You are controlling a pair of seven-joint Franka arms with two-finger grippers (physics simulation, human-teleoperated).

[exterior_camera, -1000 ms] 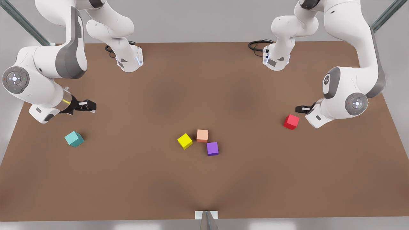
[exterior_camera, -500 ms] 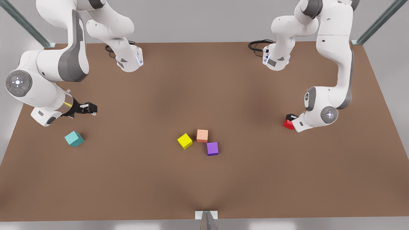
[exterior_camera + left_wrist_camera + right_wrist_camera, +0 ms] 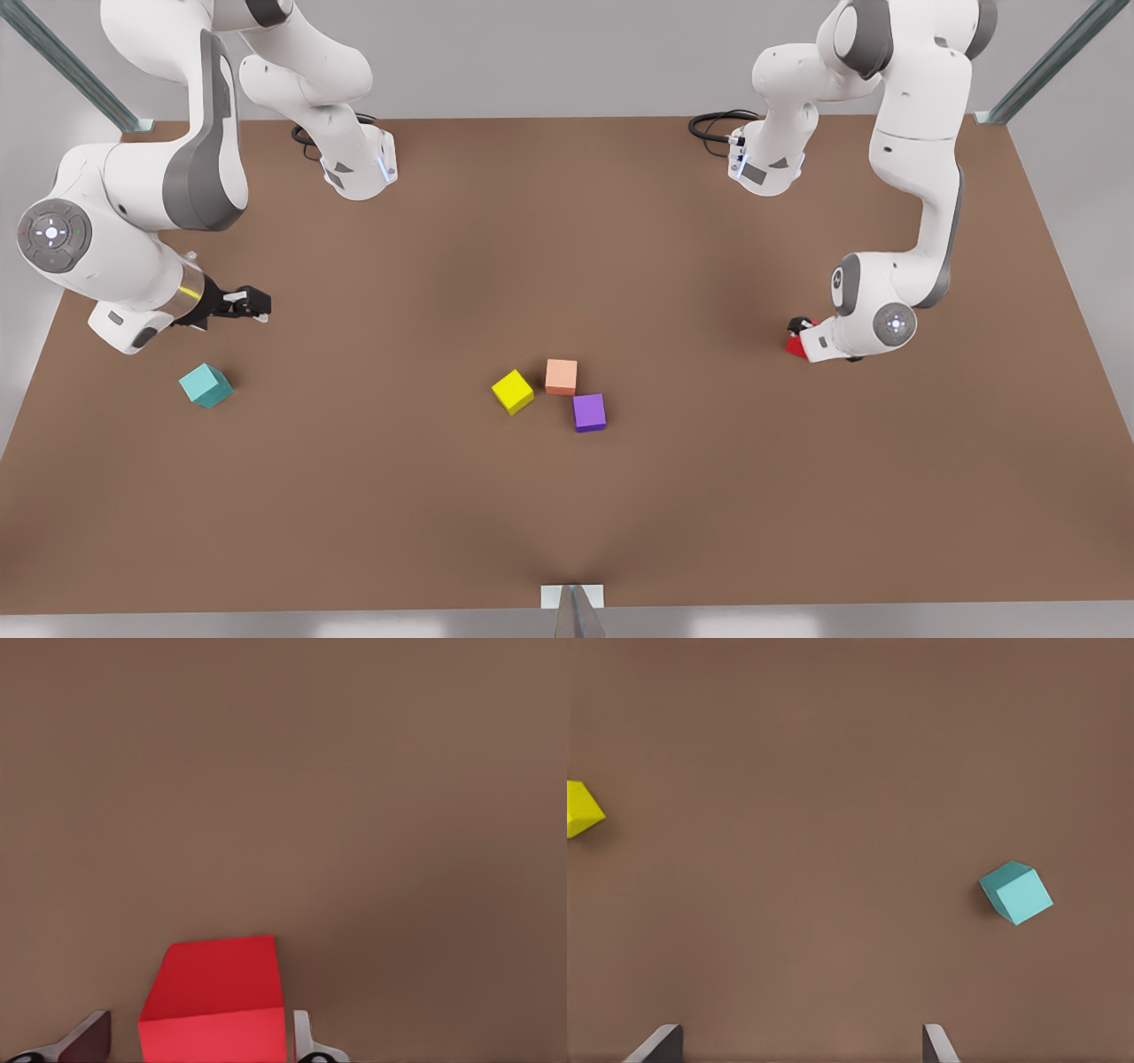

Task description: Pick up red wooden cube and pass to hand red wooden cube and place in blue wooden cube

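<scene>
Front view, as the cubes lie: five small matte cubes, one of each colour, on the flat brown table top (image 3: pixel 567 496).
Front view, red cube: the bright-red wooden cube (image 3: pixel 796 345) sits at the front view's right, largely hidden beneath the left gripper (image 3: pixel 803 330); whether its fingers touch the cube cannot be told here.
Front view, teal cube: the teal wooden cube (image 3: pixel 205 385) lies at the front view's left, well apart from the red one.
Front view, centre cluster: yellow cube (image 3: pixel 513 391), salmon-orange cube (image 3: pixel 561 377) and purple cube (image 3: pixel 588 412), close together.
Front view, right gripper: the black right gripper (image 3: pixel 252 304) hangs above the table near the teal cube, apart from it; this arm waits.
Front view, room: two white arms, grey wall, metal struts at the far corners.
Left wrist view: red cube (image 3: pixel 215 1005) between two fingertips (image 3: pixel 303 1041), cut off by the frame edge; jaws wide, a gap on one side.
Right wrist view: teal cube (image 3: pixel 1016 892), yellow cube (image 3: pixel 583 809) cut off at the edge; two fingertips (image 3: pixel 657 1043) spread wide, holding nothing.
</scene>
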